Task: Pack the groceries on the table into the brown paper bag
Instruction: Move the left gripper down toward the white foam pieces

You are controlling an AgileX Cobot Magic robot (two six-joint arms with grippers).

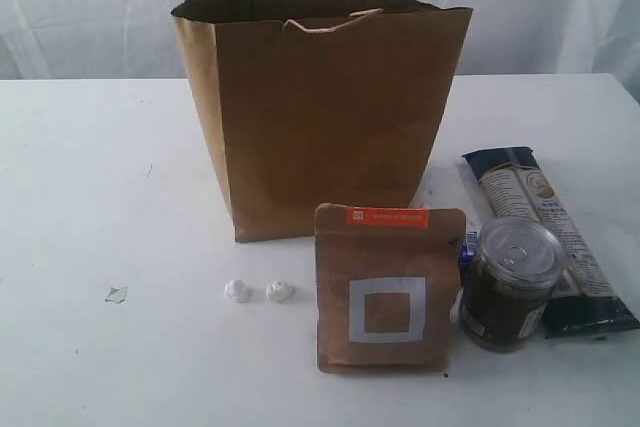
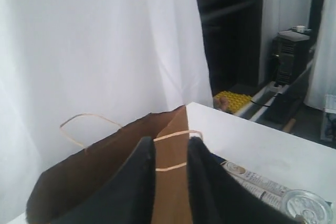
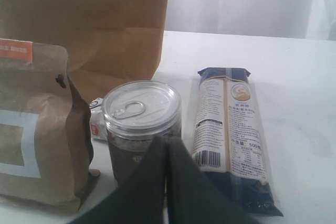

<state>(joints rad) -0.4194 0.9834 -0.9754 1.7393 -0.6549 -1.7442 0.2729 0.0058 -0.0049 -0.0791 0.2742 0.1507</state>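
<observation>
Bag [image 1: 320, 117]: upright, mouth open for loading.
Left pincer [image 2: 169, 142]: high near bag mouth, jaws slightly apart, empty.
Right pincer [image 3: 167, 142]: closed, empty, low near jar [image 3: 142, 129], probably next pick.

The exterior camera faced the brown paper bag [image 1: 320, 117] head-on from across the worktop [image 1: 90, 197], slightly above. My left wrist camera rode high beside the bag's mouth, looking past my left jaws toward a curtain [image 2: 105, 40]. My right one sat low and close to the small dark jar [image 3: 142, 129] and long navy-tan packet [image 3: 228, 124]; all three views shared those.
</observation>
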